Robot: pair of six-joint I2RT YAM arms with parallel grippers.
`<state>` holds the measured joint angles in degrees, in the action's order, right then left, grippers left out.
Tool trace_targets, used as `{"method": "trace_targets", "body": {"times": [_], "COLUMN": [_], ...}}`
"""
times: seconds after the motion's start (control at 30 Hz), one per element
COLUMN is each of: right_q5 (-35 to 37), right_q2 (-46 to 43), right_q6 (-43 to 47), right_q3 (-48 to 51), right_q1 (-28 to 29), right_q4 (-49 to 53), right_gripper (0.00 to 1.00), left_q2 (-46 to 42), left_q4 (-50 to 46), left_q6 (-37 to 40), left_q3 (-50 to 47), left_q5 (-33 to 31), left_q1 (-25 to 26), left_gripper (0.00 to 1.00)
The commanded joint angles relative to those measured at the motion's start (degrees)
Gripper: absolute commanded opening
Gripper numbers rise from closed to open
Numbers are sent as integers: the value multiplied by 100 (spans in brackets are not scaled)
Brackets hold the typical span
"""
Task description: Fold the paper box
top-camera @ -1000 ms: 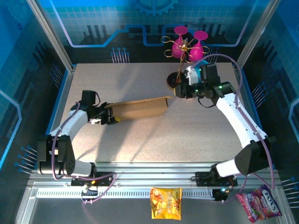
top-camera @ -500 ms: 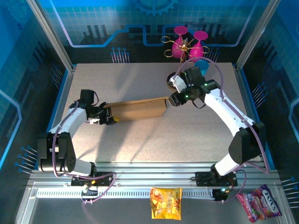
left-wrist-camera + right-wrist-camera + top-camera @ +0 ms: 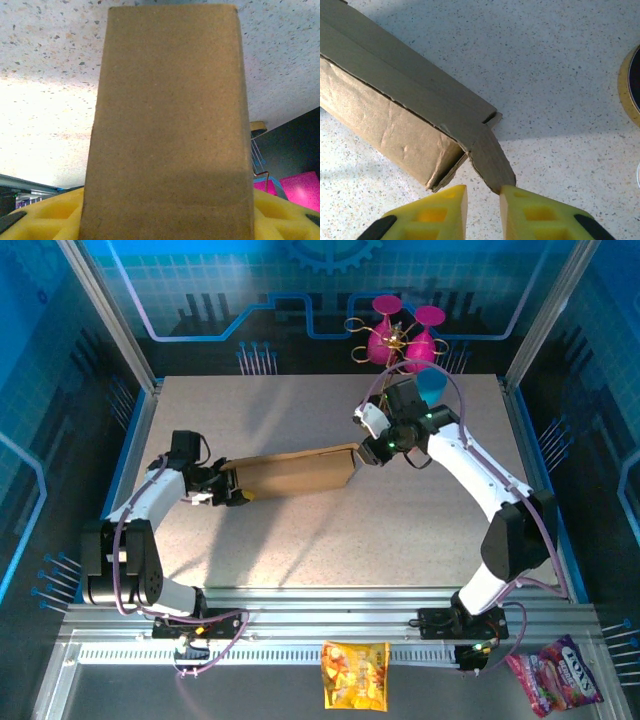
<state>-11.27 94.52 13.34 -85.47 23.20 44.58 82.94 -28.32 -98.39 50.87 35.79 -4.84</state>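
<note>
Left gripper point(image 3: 232, 491): jaws at a middling width, closed onto one end of the paper box point(image 3: 296, 472). In the left wrist view the cardboard runs straight out from between the yellow fingers point(image 3: 42, 216). One pad shows at either side of it, and the board covers the gap completely. From these jaws the box extends away across the speckled table point(image 3: 300, 550), long, held up above the surface.

Right gripper point(image 3: 483, 194): jaws narrow, with a slim strip of table visible between the pads. Nothing sits between them. The open end of the box lies just ahead of these jaws and to their left. A loose flap point(image 3: 490, 160) hangs off the corner of that end and points toward the gap. Its tip is at the inner top corner of the right-hand pad; touching or just short, cannot tell. The upper face of the box shows a long seam where one layer laps over another.

Ahead and to the right of the right jaws, well apart from the box: the edge of a round disc point(image 3: 629, 85), tan rim, dark middle.

Overhead view: the box spans between the two grippers, one at each end.
</note>
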Motion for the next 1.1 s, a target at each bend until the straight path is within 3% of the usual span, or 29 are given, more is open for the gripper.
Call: {"method": "trace_targets", "body": {"times": [0.0,0.13,0.33,0.5,0.6,0.7,1.07], "right_q5": [12,11,68,-836,-1684,-1691,-1610], "right_q2": [118,136,63,-147,-149,-10,358], "right_q6": [-70,-122,-96,349,557,687,625], "right_q3": [-217,-251,-294,-143,26,81,-357], "right_q1": [88,92,-44,-359,-569,-571,-379], "right_q4": [131,108,92,96,97,102,252], "right_gripper": [23,30,49,57,52,46,43], "left_q2": [91,91,81,124,196,300,376], "left_q4": [-281,-279,-341,-500,-633,-685,-715], "left_q6": [231,246,297,406,487,550,593], "left_q3": [96,96,92,181,302,400,458], "left_q5": [-90,-89,-107,-150,-182,-180,-196], "left_q1": [-34,-43,-61,-103,-123,-140,-156], "left_gripper": [20,20,20,20,21,21,21]}}
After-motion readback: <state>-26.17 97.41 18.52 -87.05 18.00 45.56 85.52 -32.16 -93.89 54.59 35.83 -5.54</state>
